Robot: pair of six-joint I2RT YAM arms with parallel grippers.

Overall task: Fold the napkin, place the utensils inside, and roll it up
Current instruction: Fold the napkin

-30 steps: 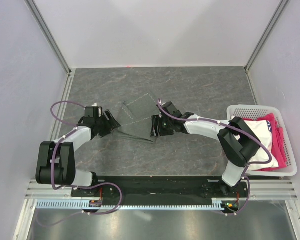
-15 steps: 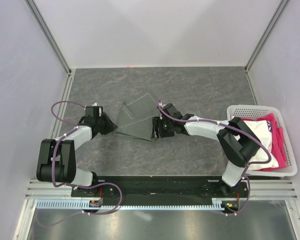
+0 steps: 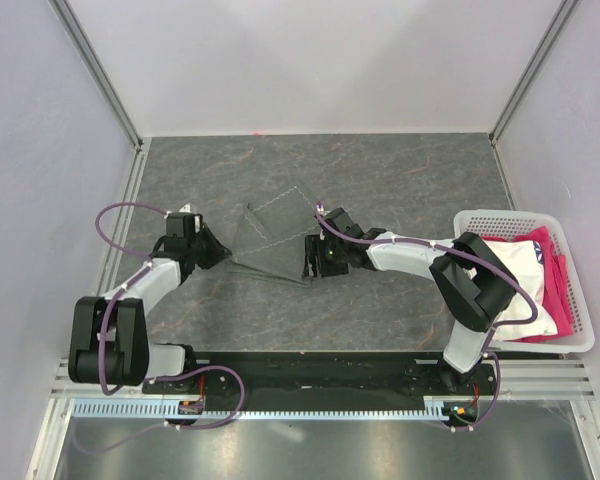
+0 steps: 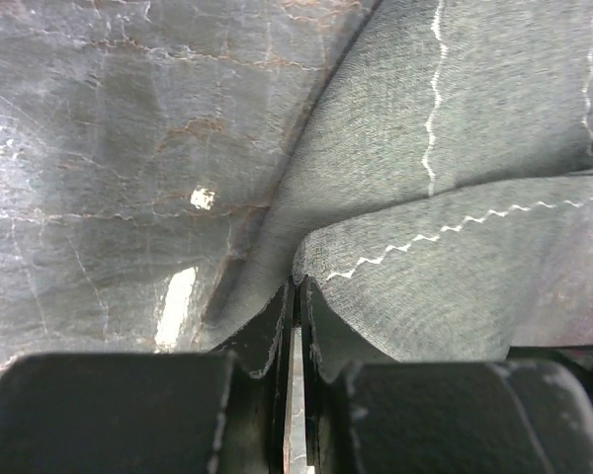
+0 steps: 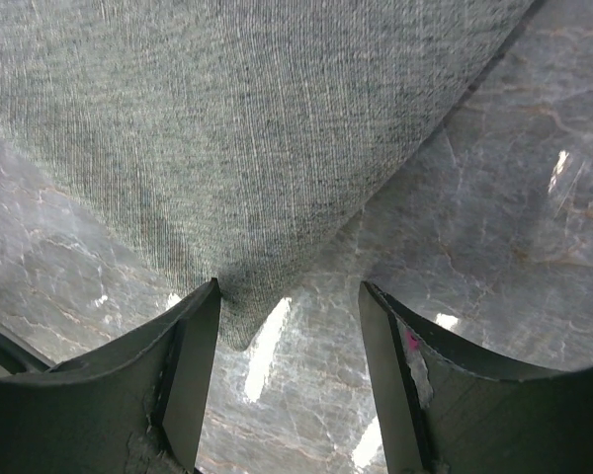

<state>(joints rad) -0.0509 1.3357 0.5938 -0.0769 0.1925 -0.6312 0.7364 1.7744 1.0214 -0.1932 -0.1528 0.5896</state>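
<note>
- The napkin (image 3: 272, 235) looks soft and light; it is best pinched at its hemmed edge.
- Left gripper (image 4: 295, 316): jaws nearly together, pinching the edge.
- Right gripper (image 5: 289, 326): jaws apart, holding nothing.

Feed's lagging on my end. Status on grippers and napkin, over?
Left gripper shut on napkin edge. Right gripper open, astride napkin corner. Utensils not in view.

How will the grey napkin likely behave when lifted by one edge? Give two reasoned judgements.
Probably floppy: the napkin buckles into soft folds where the left gripper pinches its edge. Likely light and thin: its layers lie nearly flat on the table. Expect it to drape, not hold shape.
</note>
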